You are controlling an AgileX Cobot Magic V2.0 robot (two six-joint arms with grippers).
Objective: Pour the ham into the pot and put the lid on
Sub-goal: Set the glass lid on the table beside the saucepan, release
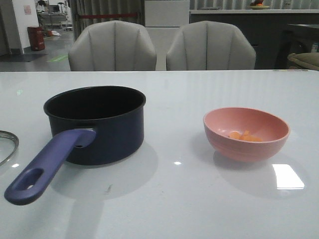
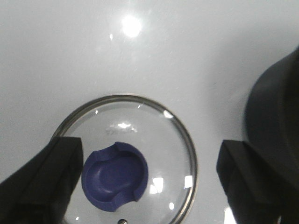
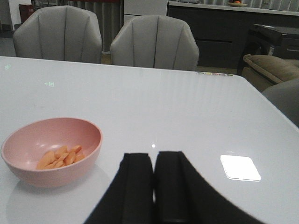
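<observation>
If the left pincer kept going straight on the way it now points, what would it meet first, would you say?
Most likely the lid: the left pincer is open and looks down on it, its fingers either side of the blue knob. How far above it hangs is unclear. The pot lies off to one side.

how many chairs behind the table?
2. One chair stands behind the table's far edge, past the pot; the other chair is beside it to the right, past the pink bowl. More could sit outside the frame.
</observation>
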